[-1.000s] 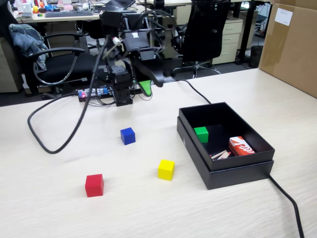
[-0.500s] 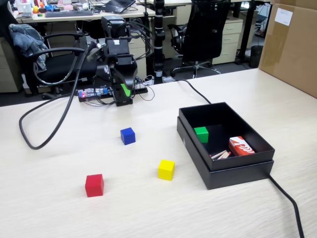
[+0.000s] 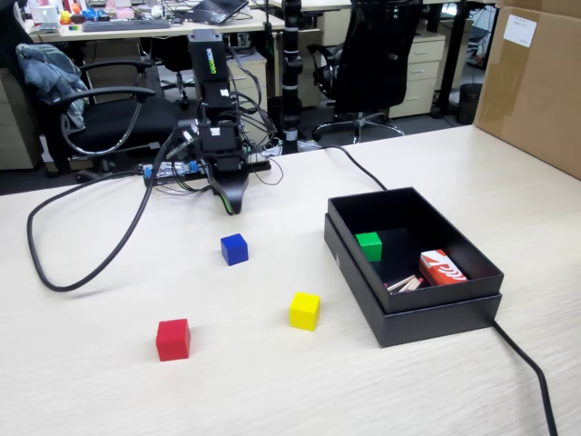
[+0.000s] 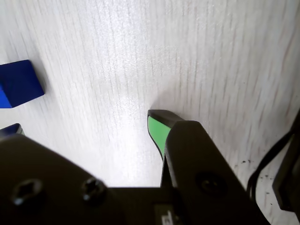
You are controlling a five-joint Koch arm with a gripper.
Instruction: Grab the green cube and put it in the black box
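Fixed view: green cube (image 3: 369,246) sits inside the black box (image 3: 454,245), against its left wall near the far left corner, on the box floor. An orange-and-white pack (image 3: 442,268) and some thin sticks (image 3: 404,283) lie near the box's front wall. Box is on the right half of the table (image 3: 272,391). Arm is folded at the far edge, gripper (image 3: 232,202) pointing down at the tabletop, holding nothing; can't tell if the jaws are parted or together, only one green tip (image 4: 158,130) shows in wrist view. Blue cube (image 3: 234,249) just in front of the gripper, yellow cube (image 3: 304,311) and red cube (image 3: 172,340) nearer the front edge, all apart.
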